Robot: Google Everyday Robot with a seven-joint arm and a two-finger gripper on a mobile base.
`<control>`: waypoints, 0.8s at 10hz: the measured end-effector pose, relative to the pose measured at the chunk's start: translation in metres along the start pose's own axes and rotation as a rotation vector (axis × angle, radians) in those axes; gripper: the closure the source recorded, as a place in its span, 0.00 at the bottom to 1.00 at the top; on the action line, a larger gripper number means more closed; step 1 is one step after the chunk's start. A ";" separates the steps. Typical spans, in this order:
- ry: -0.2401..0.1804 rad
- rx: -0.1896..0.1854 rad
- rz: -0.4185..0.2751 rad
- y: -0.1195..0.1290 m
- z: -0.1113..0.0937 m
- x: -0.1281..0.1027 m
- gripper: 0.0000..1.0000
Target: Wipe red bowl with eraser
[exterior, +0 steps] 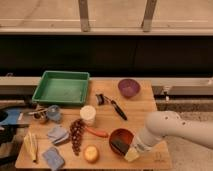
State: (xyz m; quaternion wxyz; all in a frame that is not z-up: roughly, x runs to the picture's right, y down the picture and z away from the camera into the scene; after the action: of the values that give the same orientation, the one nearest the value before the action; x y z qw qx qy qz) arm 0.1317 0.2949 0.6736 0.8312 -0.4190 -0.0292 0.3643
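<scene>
The red bowl [121, 137] sits on the wooden table [145, 107] near its front edge, right of the middle. My white arm comes in from the right, and the gripper [129, 151] hangs over the bowl's front right rim. It is shut on the eraser [118, 146], a small black block that lies against the inside of the bowl at its front. The arm hides the bowl's right edge.
A dark purple bowl [128, 87] stands at the back right and a green tray [61, 87] at the back left. In between lie a black-handled utensil [116, 107], a white cup [88, 114], grapes [76, 135], a yellow fruit [91, 153] and blue cloths [57, 133].
</scene>
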 end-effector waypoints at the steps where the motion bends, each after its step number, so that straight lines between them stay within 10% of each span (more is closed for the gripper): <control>1: 0.002 0.017 0.007 -0.011 -0.006 -0.002 1.00; 8: 0.030 0.045 -0.057 -0.030 -0.010 -0.038 1.00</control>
State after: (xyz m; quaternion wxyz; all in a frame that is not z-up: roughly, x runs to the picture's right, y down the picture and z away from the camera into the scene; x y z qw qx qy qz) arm 0.1244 0.2525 0.6984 0.8507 -0.4048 -0.0202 0.3348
